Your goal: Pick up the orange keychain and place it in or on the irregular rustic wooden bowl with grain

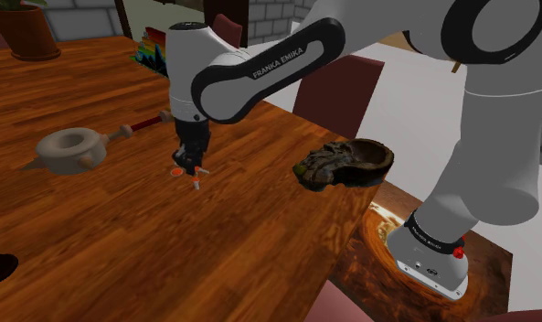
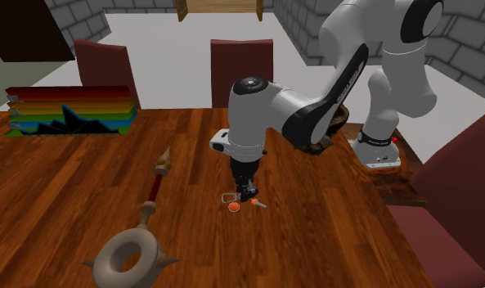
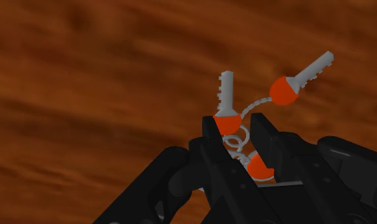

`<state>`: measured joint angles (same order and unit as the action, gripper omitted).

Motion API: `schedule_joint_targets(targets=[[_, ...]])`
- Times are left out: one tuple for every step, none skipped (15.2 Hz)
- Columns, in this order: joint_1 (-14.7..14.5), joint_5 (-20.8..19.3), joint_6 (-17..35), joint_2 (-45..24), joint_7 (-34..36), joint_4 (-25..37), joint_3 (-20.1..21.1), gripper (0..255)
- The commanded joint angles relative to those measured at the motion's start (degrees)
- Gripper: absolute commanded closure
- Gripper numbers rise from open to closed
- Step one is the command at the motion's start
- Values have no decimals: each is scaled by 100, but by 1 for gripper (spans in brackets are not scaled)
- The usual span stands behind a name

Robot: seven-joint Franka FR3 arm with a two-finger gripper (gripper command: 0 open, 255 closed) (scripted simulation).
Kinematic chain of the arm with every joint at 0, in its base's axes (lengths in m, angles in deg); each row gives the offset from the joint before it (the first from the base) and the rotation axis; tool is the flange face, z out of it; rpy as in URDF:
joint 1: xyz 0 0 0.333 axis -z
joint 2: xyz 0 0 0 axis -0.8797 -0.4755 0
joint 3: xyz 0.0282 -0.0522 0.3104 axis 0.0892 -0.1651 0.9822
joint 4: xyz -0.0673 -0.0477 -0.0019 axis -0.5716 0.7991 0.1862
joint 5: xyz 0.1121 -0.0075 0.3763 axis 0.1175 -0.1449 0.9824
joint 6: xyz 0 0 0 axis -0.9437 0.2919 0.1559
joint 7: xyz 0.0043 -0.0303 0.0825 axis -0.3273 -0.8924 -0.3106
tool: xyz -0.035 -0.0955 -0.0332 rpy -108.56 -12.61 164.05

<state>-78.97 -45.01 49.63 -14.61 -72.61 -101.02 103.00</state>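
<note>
Your gripper (image 3: 236, 126), jaws drawn narrow, clasps the orange keychain (image 3: 226, 121) by its ring; two keys project beyond the jaws, a third lies between them.

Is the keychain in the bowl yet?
Out. The keychain is clasped in the gripper over the table, well apart from the bowl.

Lying on the wooden desk (image 1: 122, 247): a pale, spiked, ring-headed mace (image 2: 126, 255) with a red-banded handle. At the far edge, a rainbow-striped stack (image 2: 73, 106). Beyond, dark red chairs (image 2: 242, 69) and grey stone walls (image 2: 314, 20).
</note>
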Motion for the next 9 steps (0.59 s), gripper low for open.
schedule_joint_targets(targets=[[4, 29, -116, 55, -14, 56, 18, 255], [9, 44, -179, 89, -22, 86, 26, 255], [13, 58, -242, 121, -29, 119, 34, 255], [18, 73, -306, 153, -37, 152, 41, 255], [22, 86, -370, 184, -45, 187, 48, 255], [25, 100, -434, 214, -52, 223, 55, 255], [28, 113, -499, 243, -59, 261, 61, 255], [31, 126, -565, 271, -65, 300, 67, 255], [34, 138, -630, 298, -72, 341, 73, 255]])
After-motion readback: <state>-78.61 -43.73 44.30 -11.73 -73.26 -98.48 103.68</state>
